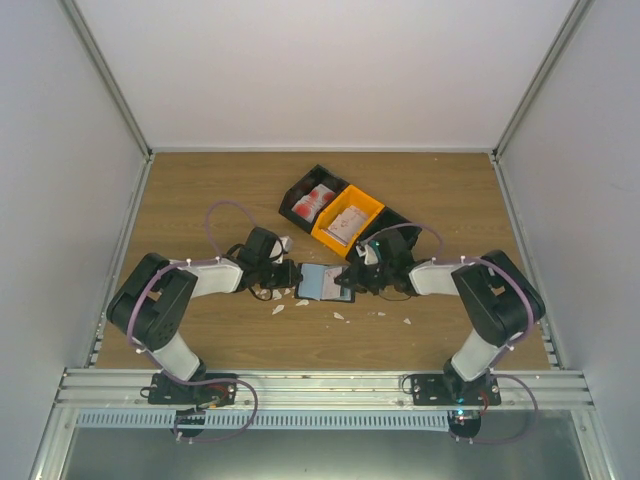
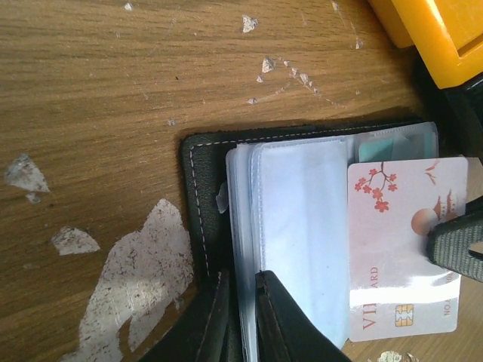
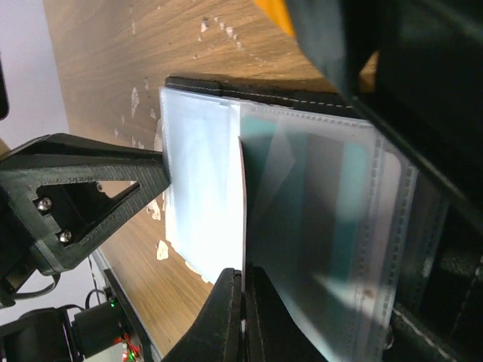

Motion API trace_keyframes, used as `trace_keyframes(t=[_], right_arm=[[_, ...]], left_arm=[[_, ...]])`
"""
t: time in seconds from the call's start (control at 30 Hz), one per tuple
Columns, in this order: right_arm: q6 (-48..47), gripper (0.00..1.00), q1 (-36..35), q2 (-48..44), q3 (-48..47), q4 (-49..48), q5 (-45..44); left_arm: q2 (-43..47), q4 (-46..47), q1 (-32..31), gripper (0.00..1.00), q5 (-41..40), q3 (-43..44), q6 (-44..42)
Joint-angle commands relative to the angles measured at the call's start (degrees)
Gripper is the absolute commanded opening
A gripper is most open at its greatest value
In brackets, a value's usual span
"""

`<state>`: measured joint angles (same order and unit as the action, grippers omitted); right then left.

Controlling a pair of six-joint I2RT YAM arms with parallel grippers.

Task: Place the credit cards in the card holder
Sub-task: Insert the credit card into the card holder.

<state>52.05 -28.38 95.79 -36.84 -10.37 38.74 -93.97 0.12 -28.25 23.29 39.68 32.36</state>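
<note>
The black card holder (image 1: 325, 282) lies open on the table between both arms, its clear sleeves (image 2: 302, 226) fanned up. My left gripper (image 2: 241, 275) is closing on the near edge of those sleeves, beside the black cover (image 2: 202, 173). My right gripper (image 3: 244, 273) is shut on a pale pinkish-white credit card (image 2: 392, 249) with red blossoms, seen edge-on (image 3: 243, 204) in the right wrist view. The card lies over the right-hand sleeve page. A teal card (image 2: 385, 149) sits in a sleeve pocket behind it. One finger (image 2: 460, 241) of the right gripper shows on the card.
Behind the holder stand a black bin (image 1: 312, 200) holding red-and-white cards, an orange bin (image 1: 347, 218) holding pale cards, and another black bin (image 1: 400, 228). Small white scraps (image 1: 340, 315) and worn white patches (image 2: 143, 279) mark the wooden table. White walls enclose the table.
</note>
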Motion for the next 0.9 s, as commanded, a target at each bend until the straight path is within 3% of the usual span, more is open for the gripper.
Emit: trace_keyframes(t=[0.0, 0.23, 0.87], right_arm=[[3.6, 0.00, 0.2, 2.0, 0.3, -2.2, 0.0], [4.2, 0.00, 0.1, 3.8, -0.1, -3.1, -1.4], [2.3, 0.04, -3.0, 8.6, -1.5, -5.9, -0.1]], left_arm=[[-1.3, 0.3, -0.1, 0.13, 0.2, 0.6, -0.5], [-1.2, -1.2, -0.2, 0.08, -0.6, 0.3, -1.1], [-2.2, -0.7, -0.1, 0.07, 0.7, 0.3, -1.6]])
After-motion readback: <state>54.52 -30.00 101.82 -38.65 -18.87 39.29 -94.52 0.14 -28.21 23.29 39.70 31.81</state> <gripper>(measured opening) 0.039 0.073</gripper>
